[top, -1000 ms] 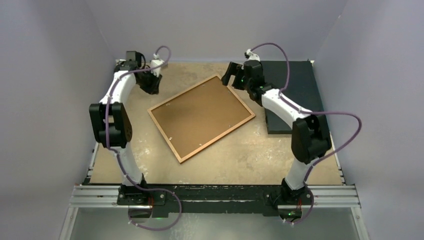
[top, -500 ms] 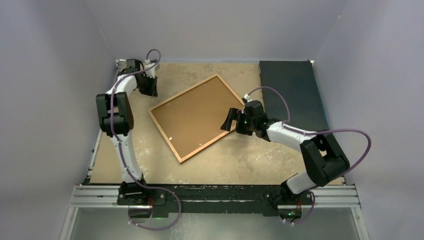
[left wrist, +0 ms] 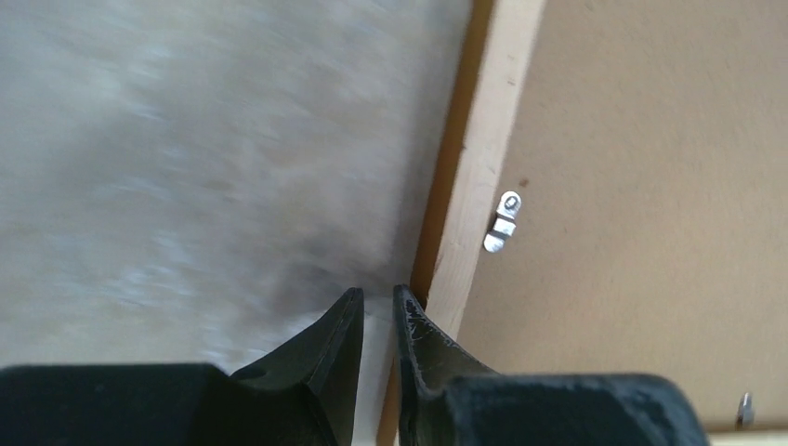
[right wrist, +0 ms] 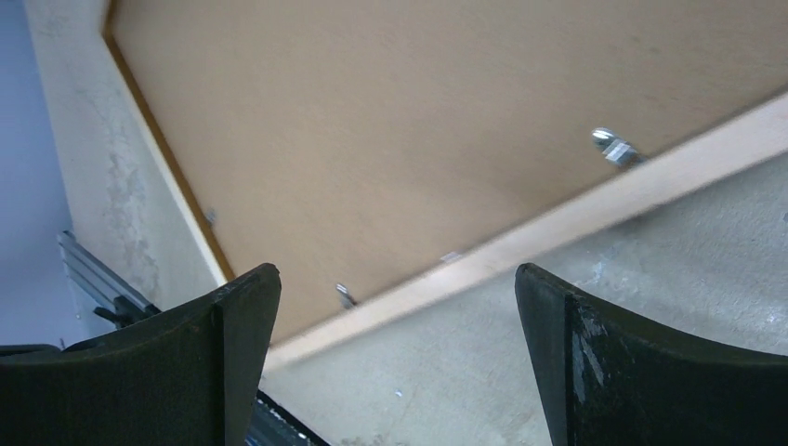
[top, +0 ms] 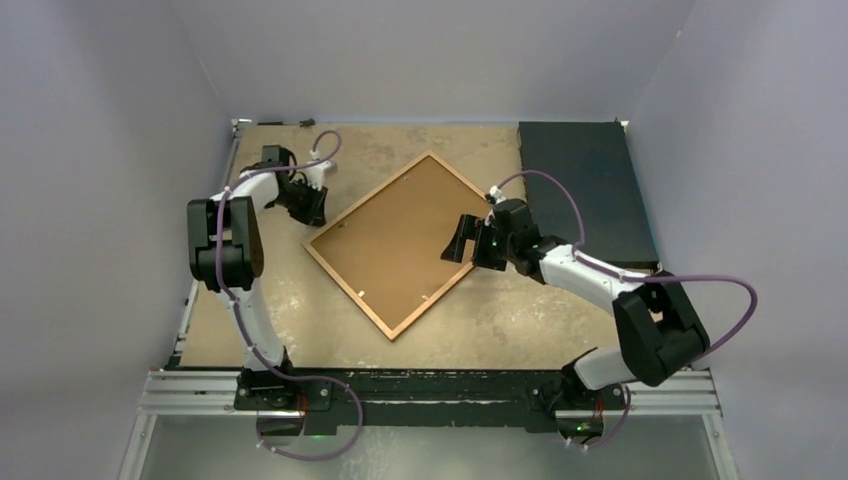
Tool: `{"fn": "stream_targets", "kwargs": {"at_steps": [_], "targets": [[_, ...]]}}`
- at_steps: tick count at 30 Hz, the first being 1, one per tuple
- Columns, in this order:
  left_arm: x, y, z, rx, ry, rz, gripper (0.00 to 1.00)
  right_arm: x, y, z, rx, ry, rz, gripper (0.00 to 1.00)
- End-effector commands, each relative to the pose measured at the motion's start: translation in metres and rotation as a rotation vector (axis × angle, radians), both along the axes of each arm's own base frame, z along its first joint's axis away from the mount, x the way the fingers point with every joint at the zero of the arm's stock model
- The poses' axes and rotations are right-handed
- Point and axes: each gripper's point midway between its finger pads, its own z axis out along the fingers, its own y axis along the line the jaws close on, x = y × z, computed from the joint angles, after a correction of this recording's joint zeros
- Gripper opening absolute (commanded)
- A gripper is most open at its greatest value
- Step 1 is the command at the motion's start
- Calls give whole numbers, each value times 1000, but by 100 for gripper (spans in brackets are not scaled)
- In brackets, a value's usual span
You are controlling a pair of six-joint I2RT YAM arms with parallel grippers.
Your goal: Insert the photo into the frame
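Brown fibreboard faced up on the frame (top: 395,240), which lay flat mid-counter (top: 520,310), turned diamond-wise, its long axis running from near-left to far-right and one corner pointing at the back wall. What the overhead view gave as pale specks the wrist views showed as metal tabs (left wrist: 503,223), and the left one put the left pincer (left wrist: 376,297), fingers a slit apart, at the wooden rim; whether it pinched the wood could not be told. The right pincer (right wrist: 398,279) gaped wide above the frame's right edge, holding nothing.
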Motion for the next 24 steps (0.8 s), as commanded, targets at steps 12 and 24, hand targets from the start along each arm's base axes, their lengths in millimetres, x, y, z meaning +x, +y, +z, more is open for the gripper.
{"fn": "stream_targets", "kwargs": {"at_steps": [12, 24], "targets": [[-166, -67, -1, -125, 267, -390, 17, 30, 23, 45, 32, -109, 56, 99], [-128, -61, 43, -312, 185, -217, 23, 1, 161, 44, 170, -165, 325, 99]]}}
